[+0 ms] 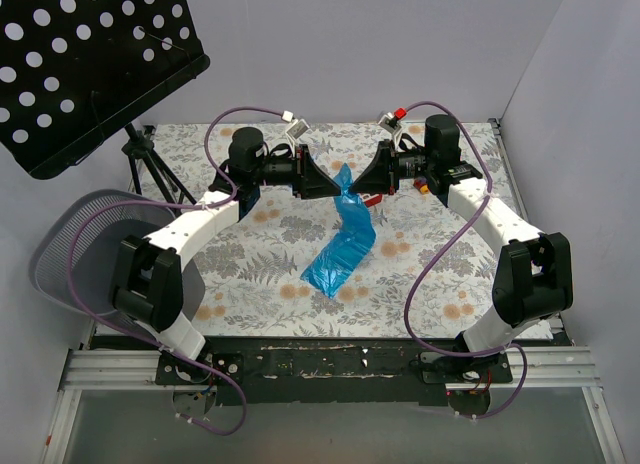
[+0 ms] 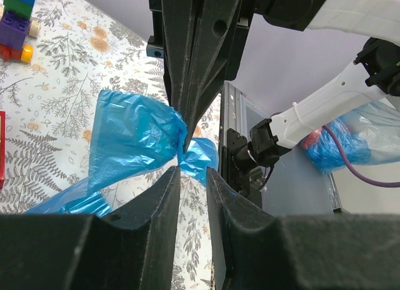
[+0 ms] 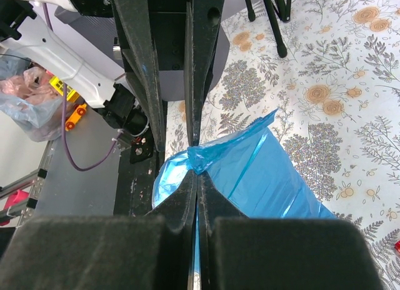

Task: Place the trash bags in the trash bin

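The blue trash bag (image 1: pixel 345 246) hangs by its top corner between my two grippers over the middle of the table, and its lower end rests on the floral cloth. My right gripper (image 3: pixel 197 174) is shut on that bunched corner of the trash bag (image 3: pixel 262 171). My left gripper (image 2: pixel 194 172) faces it nose to nose. It is open by a narrow gap through which the cloth shows, and the trash bag (image 2: pixel 134 137) lies just past its fingertips. The wire-mesh trash bin (image 1: pixel 72 252) lies off the table's left edge, beside the left arm.
A black perforated music stand (image 1: pixel 90 64) on a tripod overhangs the far left corner. A toy-brick car (image 2: pixel 17 21) and a red block (image 2: pixel 2 149) lie on the cloth. White walls close in the back and both sides.
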You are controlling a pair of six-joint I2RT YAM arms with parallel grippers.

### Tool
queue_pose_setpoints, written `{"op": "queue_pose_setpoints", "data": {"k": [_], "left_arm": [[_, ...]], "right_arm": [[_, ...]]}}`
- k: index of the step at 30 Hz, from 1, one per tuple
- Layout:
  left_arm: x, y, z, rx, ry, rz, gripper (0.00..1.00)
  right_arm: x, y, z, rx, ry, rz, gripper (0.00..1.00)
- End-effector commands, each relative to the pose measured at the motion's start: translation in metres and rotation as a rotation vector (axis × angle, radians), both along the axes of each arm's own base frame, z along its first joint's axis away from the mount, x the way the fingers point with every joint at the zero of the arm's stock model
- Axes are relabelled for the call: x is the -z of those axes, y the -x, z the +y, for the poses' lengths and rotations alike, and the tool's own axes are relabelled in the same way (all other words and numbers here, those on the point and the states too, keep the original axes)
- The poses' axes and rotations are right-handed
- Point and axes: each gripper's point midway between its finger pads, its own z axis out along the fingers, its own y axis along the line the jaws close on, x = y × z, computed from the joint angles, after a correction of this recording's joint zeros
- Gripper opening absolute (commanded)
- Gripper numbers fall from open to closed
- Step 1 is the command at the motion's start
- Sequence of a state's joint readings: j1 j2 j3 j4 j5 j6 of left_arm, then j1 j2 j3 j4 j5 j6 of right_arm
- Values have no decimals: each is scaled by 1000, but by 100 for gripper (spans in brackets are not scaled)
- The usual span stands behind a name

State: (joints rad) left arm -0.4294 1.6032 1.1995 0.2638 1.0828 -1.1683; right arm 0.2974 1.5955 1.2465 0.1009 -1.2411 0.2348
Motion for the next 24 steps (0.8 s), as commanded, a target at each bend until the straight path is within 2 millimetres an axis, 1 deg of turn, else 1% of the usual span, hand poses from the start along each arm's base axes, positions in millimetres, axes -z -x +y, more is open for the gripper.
{"op": "queue_pose_setpoints", "data": {"k": [1, 3, 6, 9, 12, 15, 16, 17, 18, 21, 23, 24], "left_arm": [[-15, 2, -6, 39, 34, -41, 22], [-14, 4, -9, 50, 36, -36, 20], [-12, 5, -12, 55, 37, -36, 20], [-12, 4, -13, 50, 43, -33, 27], [-18, 5, -14, 57, 54, -38, 27], [-19, 7, -15, 78, 61, -44, 17], [-19, 9, -16, 85, 63, -47, 8], [-19, 10, -16, 94, 64, -49, 0], [-20, 9, -16, 93, 63, -50, 0], [-22, 9, -16, 88, 61, -53, 0], [-25, 10, -15, 81, 60, -56, 0], [-26, 11, -14, 81, 59, -55, 0]], "right_arm": [[-18, 6, 0, -17, -25, -55, 2], [-17, 8, 1, -23, -25, -53, 5], [-18, 11, 3, -31, -27, -59, 5], [-18, 15, 5, -39, -24, -63, 4], [-15, 14, 7, -16, -6, -81, 4], [-11, 9, 6, 25, 23, -145, 4], [-12, 9, 5, 33, 27, -165, 4], [-11, 4, 5, 64, 40, -180, 5], [-8, 0, 3, 99, 63, -171, 6], [-6, -3, 0, 125, 93, -181, 7], [-7, -8, -2, 166, 112, -183, 10], [-7, -11, -3, 193, 122, -185, 14]]}}
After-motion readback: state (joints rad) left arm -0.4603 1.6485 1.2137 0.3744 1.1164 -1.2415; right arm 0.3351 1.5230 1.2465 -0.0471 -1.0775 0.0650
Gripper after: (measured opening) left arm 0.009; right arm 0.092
